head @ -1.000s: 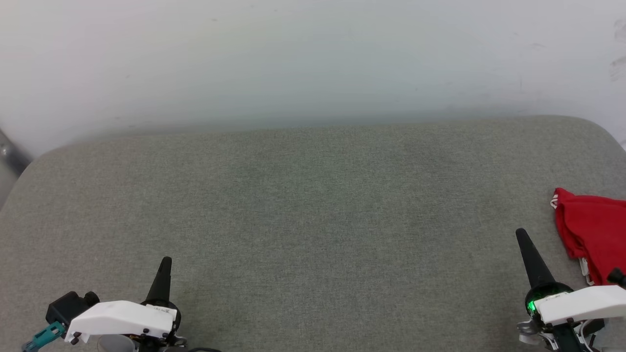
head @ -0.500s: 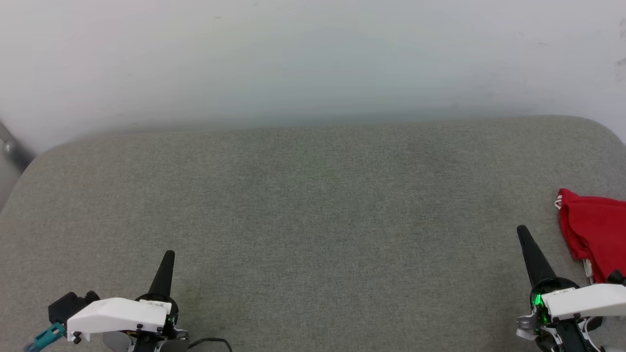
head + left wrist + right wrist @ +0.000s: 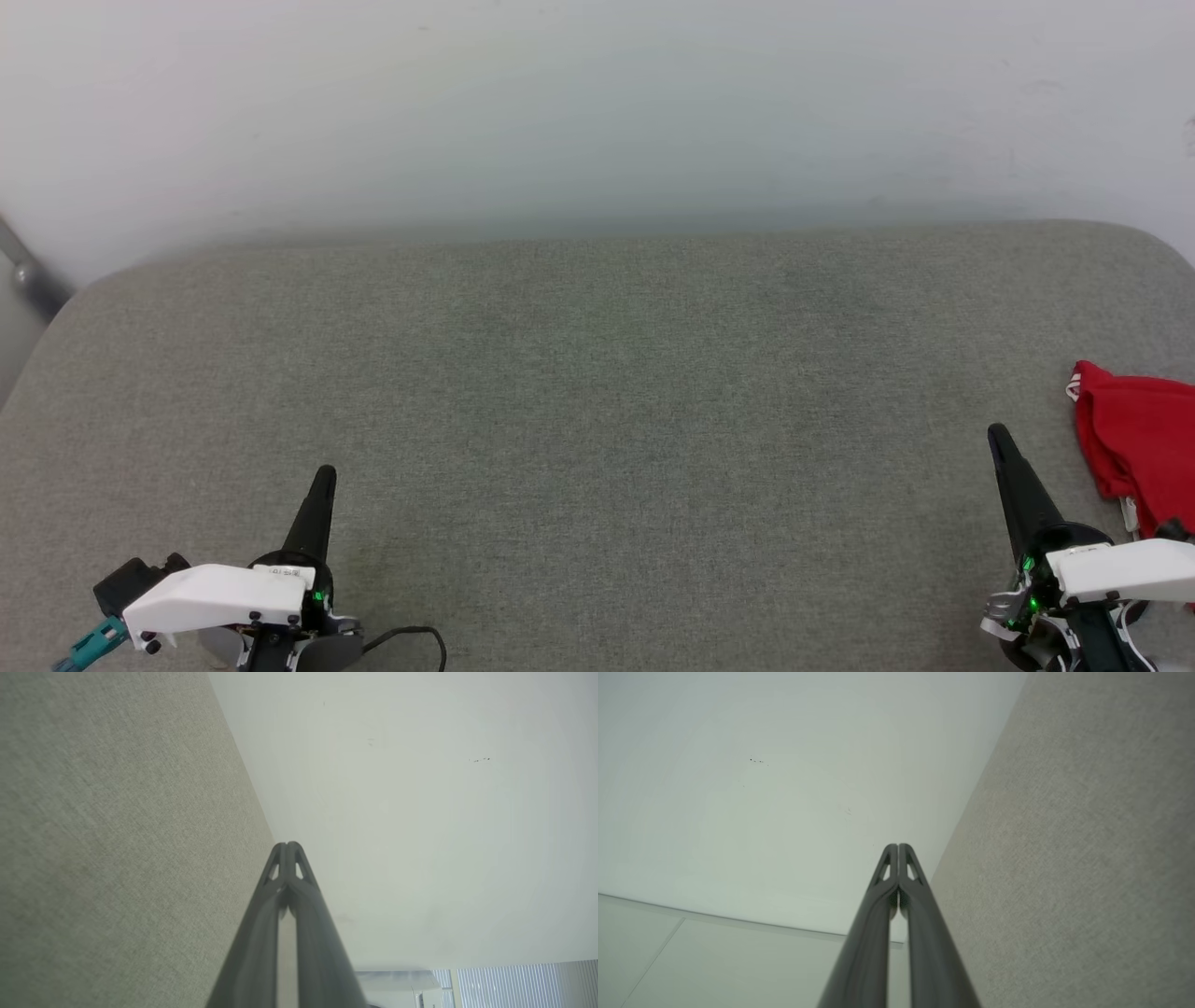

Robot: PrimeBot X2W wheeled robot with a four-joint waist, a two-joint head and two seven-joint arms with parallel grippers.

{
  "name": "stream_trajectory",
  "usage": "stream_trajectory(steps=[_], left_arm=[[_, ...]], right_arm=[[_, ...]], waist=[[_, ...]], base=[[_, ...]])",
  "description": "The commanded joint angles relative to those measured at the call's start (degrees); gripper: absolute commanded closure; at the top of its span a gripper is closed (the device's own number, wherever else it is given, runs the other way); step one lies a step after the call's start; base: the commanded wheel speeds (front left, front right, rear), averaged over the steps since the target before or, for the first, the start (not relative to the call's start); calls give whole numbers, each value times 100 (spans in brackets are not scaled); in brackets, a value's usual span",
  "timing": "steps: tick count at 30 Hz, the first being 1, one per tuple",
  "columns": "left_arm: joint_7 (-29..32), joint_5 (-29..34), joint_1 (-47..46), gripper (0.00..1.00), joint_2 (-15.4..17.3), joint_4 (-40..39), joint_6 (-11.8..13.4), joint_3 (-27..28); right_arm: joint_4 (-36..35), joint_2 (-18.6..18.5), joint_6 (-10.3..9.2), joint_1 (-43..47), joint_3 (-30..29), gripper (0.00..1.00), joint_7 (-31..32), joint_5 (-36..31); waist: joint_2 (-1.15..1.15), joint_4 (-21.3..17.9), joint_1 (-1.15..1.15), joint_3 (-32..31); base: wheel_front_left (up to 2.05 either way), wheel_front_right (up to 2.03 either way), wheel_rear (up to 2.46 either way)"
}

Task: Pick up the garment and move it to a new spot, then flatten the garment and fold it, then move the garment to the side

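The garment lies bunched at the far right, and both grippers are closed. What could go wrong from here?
1. The garment lies bunched and partly cut off by the head view's right border, so a grasp may be badly aimed or catch several layers.
2. The right gripper is shut beside it; reaching without opening would likely push the cloth.
3. The left gripper is far across the grey surface, so its help needs a long reach.

No text, number or brand can be read anywhere. A small white sticker [image 3: 291,571] sits on the dark body behind the left gripper [image 3: 323,476], by the near left corner of the grey cushion [image 3: 597,392], but its print is too small to make out. The garment [image 3: 1134,439] at the cushion's right edge shows red cloth and a bit of striped trim, with nothing legible on it.
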Motion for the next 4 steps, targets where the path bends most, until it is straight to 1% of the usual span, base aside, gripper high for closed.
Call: stream_trajectory(steps=[1,4], left_arm=[[33,-92,-126,100,-37,1,-62,58],[68,-201,-143,100,-62,16,-101,94]], right_arm=[[15,13,-3,-88,-26,100,25,119],[37,27,-2,-108,-37,100,33,249]], waist=[[0,4,0,3],[0,15,0,8]], base=[[0,0,0],[0,0,0]])
